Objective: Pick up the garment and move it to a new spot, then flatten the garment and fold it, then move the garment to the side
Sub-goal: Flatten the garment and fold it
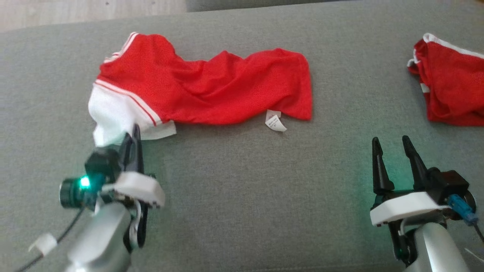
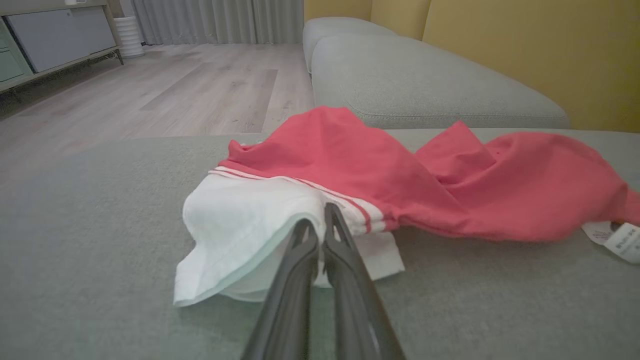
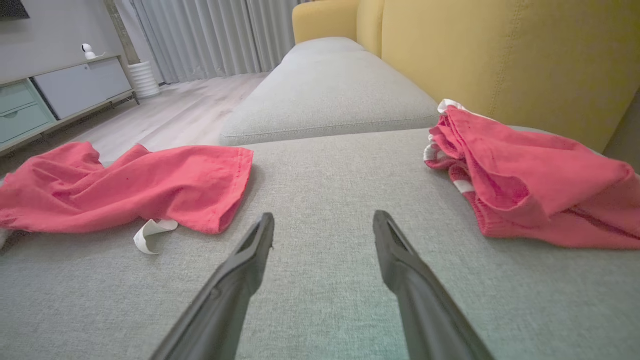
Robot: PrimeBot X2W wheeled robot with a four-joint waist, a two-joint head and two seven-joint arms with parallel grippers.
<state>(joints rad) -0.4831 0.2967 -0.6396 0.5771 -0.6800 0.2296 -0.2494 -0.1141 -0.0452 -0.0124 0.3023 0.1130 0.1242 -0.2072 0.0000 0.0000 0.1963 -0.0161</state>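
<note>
Head view: the garment (image 1: 211, 90) lies crumpled lengthways across the grey cushion (image 1: 242, 189). It is red for most of its run and white at my left end.
Garment detail: thin red stripes border the white part. A small white tag (image 1: 275, 121) sticks out from the near edge and curls up off the cushion.
Left pincer (image 1: 135, 132): pressed together on the near white edge of the garment. In the left wrist view my two dark tips meet on that white cloth, which bunches up around them.
Right pincer (image 1: 390, 140): spread wide and holding nothing. It is over bare cushion, well apart from the garment's red end.
Second garment (image 1: 452, 87): also red with white trim, bunched at the right end of the cushion, apart from the first.
Right wrist view: I point between the two red heaps. A yellow backrest (image 3: 500, 50) rises behind the second one.
Beyond: another grey seat (image 3: 330, 85), a pale wood floor (image 2: 175, 90), grey curtains (image 3: 210, 35) and a low cabinet (image 3: 55, 95).
</note>
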